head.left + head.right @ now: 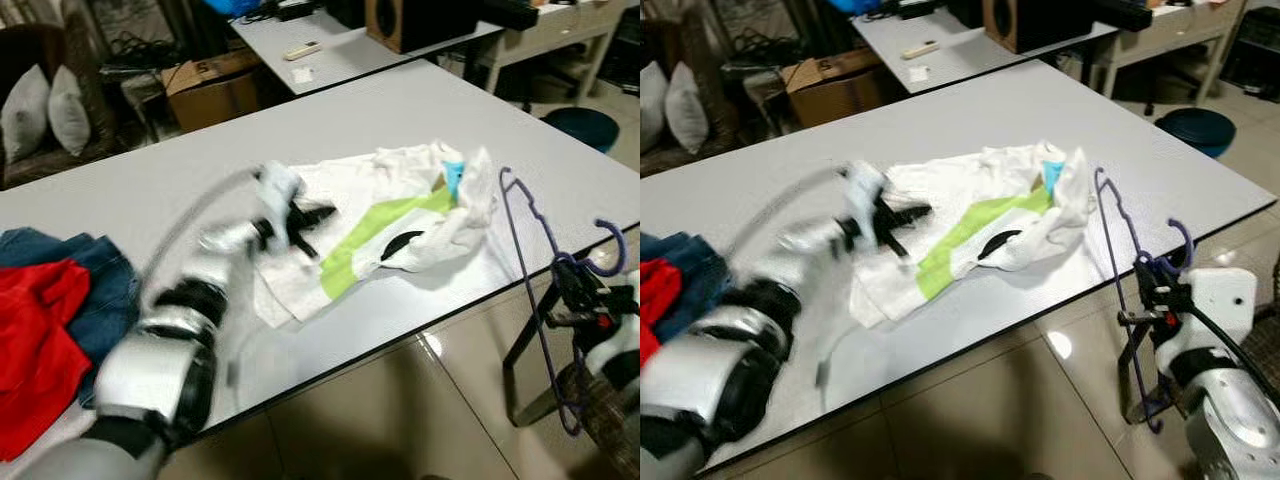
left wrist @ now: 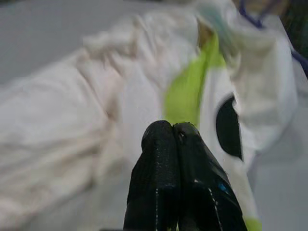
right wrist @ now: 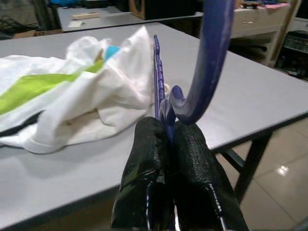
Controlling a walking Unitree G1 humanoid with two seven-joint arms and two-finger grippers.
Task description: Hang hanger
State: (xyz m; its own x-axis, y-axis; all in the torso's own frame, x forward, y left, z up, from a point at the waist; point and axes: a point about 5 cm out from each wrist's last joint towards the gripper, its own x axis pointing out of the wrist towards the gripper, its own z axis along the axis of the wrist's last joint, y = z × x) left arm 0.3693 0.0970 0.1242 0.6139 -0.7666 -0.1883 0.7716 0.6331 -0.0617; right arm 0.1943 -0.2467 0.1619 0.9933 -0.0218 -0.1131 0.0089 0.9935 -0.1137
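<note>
Long grey tabletop point(image 1: 150, 180) with a dark front edge, shiny tiled floor point(image 1: 400, 410) open below and in front. Crumpled white shirt with a lime-green stripe point(image 1: 380, 225) spread mid-table, stopping short of the front edge. Red cloth point(image 1: 35, 340) and blue denim point(image 1: 100, 275) heaped at the left end. Left gripper point(image 1: 315, 215) blurred, over the shirt's left part, black fingers point(image 2: 168, 183) pressed together on nothing. Right gripper point(image 1: 1155, 285) off the table's front right corner, over open floor, fingers clenched on the thin purple wire hanger point(image 1: 530, 225) just below its hook point(image 3: 207, 62). Hanger upright, its top beside the shirt's right side. Second table point(image 1: 350, 50) and cardboard box point(image 1: 215, 85) beyond the far edge.
</note>
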